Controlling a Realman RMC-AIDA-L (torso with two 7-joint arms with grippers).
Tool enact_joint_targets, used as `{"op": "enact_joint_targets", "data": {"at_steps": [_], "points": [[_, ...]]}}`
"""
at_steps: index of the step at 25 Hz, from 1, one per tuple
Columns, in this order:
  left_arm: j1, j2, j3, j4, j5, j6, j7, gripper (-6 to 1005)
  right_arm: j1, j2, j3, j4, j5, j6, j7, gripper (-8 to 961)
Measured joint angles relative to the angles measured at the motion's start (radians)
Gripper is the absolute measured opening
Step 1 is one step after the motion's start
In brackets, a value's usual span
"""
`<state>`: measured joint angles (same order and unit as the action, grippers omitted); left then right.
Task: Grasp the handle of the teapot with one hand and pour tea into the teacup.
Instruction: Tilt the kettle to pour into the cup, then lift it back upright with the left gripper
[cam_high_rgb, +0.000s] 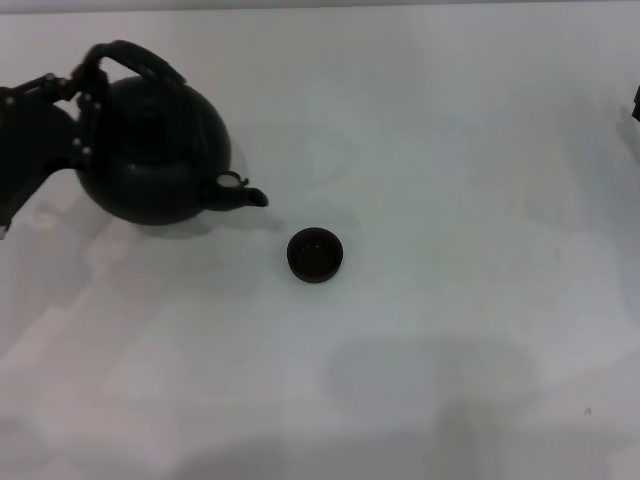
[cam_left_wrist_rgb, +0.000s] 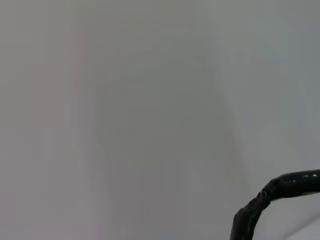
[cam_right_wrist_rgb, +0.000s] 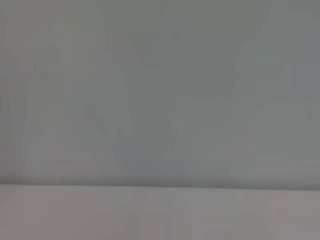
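Observation:
The round black teapot (cam_high_rgb: 155, 150) is at the far left of the white table in the head view, its short spout (cam_high_rgb: 243, 196) pointing right toward the teacup. Its dark arched handle (cam_high_rgb: 135, 58) rises over the lid, and a curved stretch of the handle (cam_left_wrist_rgb: 280, 192) also shows in the left wrist view. My left gripper (cam_high_rgb: 82, 105) reaches in from the left edge and is shut on the handle's left end. The tiny dark teacup (cam_high_rgb: 315, 255) stands upright, a short way right of the spout tip and nearer to me. Only a dark sliver of my right gripper (cam_high_rgb: 636, 105) shows at the right edge.
The white table (cam_high_rgb: 450, 300) spreads out around the teacup, with faint grey shadows near its front. The right wrist view shows only pale table surface and a plain edge band.

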<state>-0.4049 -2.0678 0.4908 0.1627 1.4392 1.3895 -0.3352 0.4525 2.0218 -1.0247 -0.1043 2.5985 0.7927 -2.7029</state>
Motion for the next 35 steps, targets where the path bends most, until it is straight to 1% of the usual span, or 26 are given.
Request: {"op": "enact_joint_targets", "data": {"at_steps": [6, 15, 28, 35], "points": [[-0.026, -0.001, 0.000, 0.000, 0.046, -0.026, 0.002, 103, 0.000, -0.001, 0.000, -0.006, 0.000, -0.002, 0.000, 845], [-0.040, -0.004, 0.000, 0.017, 0.098, -0.028, 0.018, 102, -0.001, -0.004, 0.000, -0.009, 0.000, -0.004, -0.003, 845], [-0.051, -0.006, 0.000, 0.054, 0.109, -0.026, 0.071, 103, -0.001, -0.005, 0.000, -0.011, 0.000, -0.004, -0.002, 845], [-0.067, -0.009, 0.006, 0.046, 0.111, -0.026, 0.102, 103, 0.000, -0.005, 0.000, -0.011, 0.000, -0.004, 0.000, 845]]}}
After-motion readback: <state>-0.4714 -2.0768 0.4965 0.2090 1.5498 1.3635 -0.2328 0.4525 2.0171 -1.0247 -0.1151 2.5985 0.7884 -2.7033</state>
